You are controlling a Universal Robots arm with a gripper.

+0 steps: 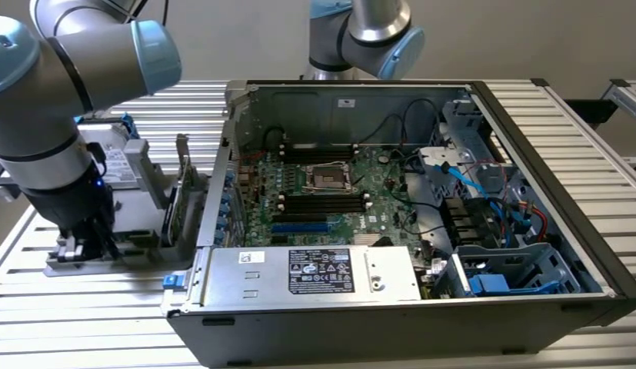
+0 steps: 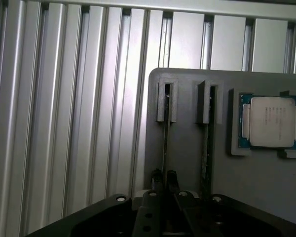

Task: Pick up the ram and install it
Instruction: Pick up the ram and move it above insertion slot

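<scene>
Wrist view: my gripper hanging over a ram stick in its holder

My gripper [image 2: 165,178] is hanging directly over the ram [image 2: 166,133]. The ram is standing on its long edge in a slot of the grey holder [image 2: 266,192], the slot farther from the processor [image 2: 270,122]. A second stick [image 2: 206,143] is standing in the neighbouring slot, just beside it. I cannot tell whether I am pinching the ram or sitting spread around it. In the exterior view, I am working beside the open case [image 1: 400,323], on that view's left. I am judging the ram to be light, stiff and thin, but fragile. The hold belongs on its two flat faces, near the middle of the top edge. I am favouring a gentle squeeze with no twisting or bending against the slot.
</scene>
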